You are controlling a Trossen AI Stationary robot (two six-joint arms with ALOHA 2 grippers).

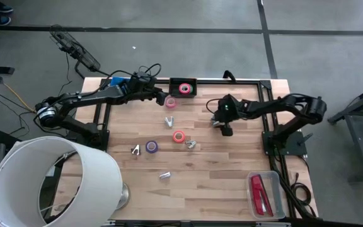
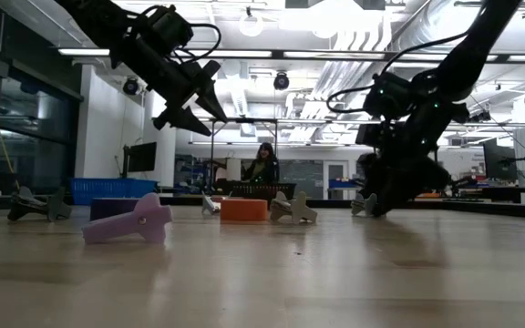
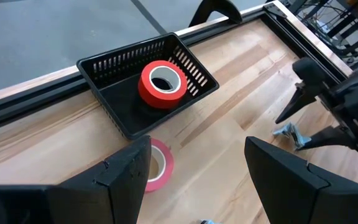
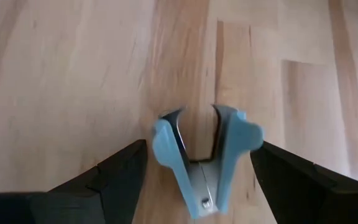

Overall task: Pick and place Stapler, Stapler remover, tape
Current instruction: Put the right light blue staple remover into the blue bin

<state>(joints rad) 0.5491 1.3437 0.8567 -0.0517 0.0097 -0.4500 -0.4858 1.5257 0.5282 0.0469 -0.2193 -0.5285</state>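
Right fingers (image 4: 197, 168) spread, straddling blue stapler remover (image 4: 204, 158); left fingers (image 3: 194, 165) spread, empty.

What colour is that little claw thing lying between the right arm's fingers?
Light blue, with silvery metal jaws. The staple remover shows best in the right wrist view.

White lampshade (image 1: 49, 180) at the wooden table's (image 1: 219, 183) near-left corner.

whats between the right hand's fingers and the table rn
A blue stapler remover lies on the bare wood between the open fingers of the right hand, not yet gripped. The right wrist view shows this.
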